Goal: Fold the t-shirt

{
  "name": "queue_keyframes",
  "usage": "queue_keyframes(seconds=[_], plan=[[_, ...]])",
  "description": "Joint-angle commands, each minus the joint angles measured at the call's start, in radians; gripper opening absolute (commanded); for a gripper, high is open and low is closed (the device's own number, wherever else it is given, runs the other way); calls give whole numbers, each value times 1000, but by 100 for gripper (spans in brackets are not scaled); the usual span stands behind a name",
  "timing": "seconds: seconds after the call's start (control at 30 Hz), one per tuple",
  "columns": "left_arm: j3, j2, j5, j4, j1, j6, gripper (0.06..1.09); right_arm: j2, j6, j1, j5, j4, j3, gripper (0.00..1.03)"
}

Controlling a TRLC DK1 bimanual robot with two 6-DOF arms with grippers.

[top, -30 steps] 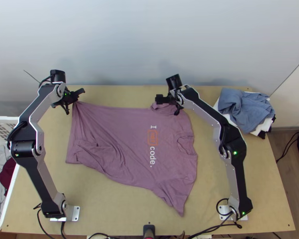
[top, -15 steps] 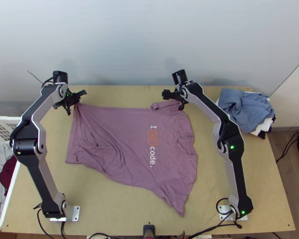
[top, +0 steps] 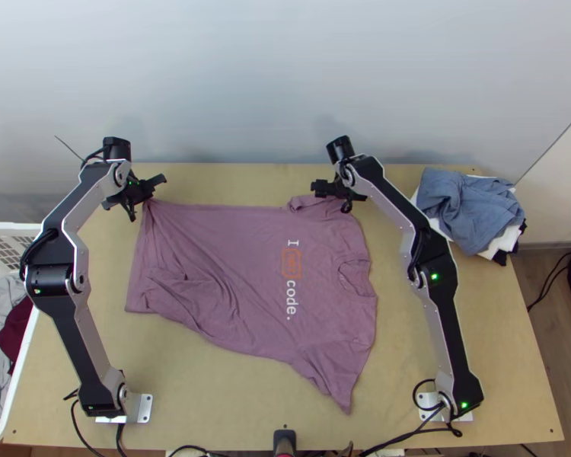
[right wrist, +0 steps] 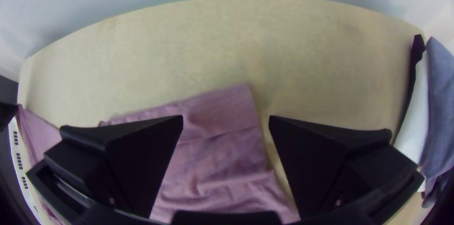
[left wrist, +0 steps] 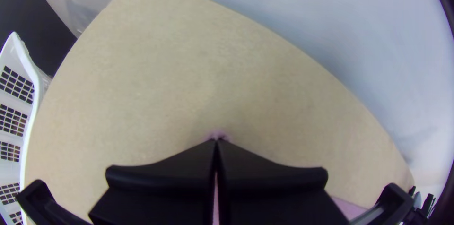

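Left gripper [top: 144,199], one: closed on a pinch of mauve cloth at the far hem corner of the t-shirt [top: 247,244]; in the left wrist view, the fingers of the left gripper [left wrist: 217,141] meet, a tuft of the cloth at their tips.

Right gripper [top: 333,195], one: wide, fingers well apart, at the far sleeve [top: 316,204]; in the right wrist view, sleeve cloth lies between the fingers of the right gripper [right wrist: 226,123]. Contact with the cloth: cannot tell.

T-shirt, mauve, short-sleeved, one: mostly spread across the middle of the table [top: 209,396], hem toward the left, collar [top: 355,277] toward the right, chest print upward. Creases fan out from the pinched corner; the near part by the hem is rumpled. Near sleeve [top: 346,385] points to the table's near edge.

Laundry basket [top: 4,226], white, one: at the table's left side, with grey cloth [top: 0,298] and dark red cloth [top: 13,331] inside.

Pile, one, at the table's far right: blue-grey cloth [top: 468,206], bunched, on white cloth [top: 505,241] and black cloth [top: 500,259].
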State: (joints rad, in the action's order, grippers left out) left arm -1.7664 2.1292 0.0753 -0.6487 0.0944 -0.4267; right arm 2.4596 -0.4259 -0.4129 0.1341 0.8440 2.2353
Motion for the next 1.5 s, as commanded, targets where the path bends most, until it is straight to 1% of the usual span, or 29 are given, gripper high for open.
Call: queue_keyframes(seconds=[0.0, 0.1, 0.2, 0.27, 0.3, 0.33, 0.37, 0.4, 0.5, 0.67, 0.77, 1.1, 1.27, 1.37, 1.47], plan=[[-1, -2, 0, -2, 1, 2, 10, 21, 4, -6, -1, 10, 30, 80], [-1, -2, 0, -5, 1, 2, 10, 30, 6, -6, -1, 10, 37, 78], [1, 0, 0, -6, 1, 2, 10, 30, 16, -9, -1, 1, 38, 54], [-1, 0, 0, -6, 1, 2, 10, 32, 19, -10, -1, -3, 43, 42], [-1, 0, 0, -8, 1, 2, 10, 33, 21, -12, 1, -10, 44, 34], [-1, 0, 0, -8, 1, 2, 10, 35, 29, -12, 1, -19, 44, 23], [-1, 0, 0, -8, 1, 2, 10, 36, 41, -12, -1, -29, 44, 18], [-1, 0, 0, -8, 1, 2, 10, 38, 41, -12, -1, -33, 46, 18], [-1, -2, 0, -8, 1, 3, 10, 39, 50, -12, 10, -37, 50, 10], [-8, -8, 0, -8, 1, 11, 10, 30, 59, -12, 78, -65, 61, 3], [-22, -12, 0, -8, 1, 11, 10, 27, 59, -9, 127, -97, 72, 3], [-96, 1, 3, 1, -1, 9, 10, -1, 72, -10, 214, -224, 87, 3], [-120, 9, 34, 80, 2, 6, 10, -5, 84, -10, 283, -304, 98, 3], [-137, 20, 81, 139, 2, 3, 10, -17, 119, -12, 341, -382, 98, 3], [-137, 25, 130, 238, 7, 2, 10, -22, 161, -12, 384, -470, 96, 3]])
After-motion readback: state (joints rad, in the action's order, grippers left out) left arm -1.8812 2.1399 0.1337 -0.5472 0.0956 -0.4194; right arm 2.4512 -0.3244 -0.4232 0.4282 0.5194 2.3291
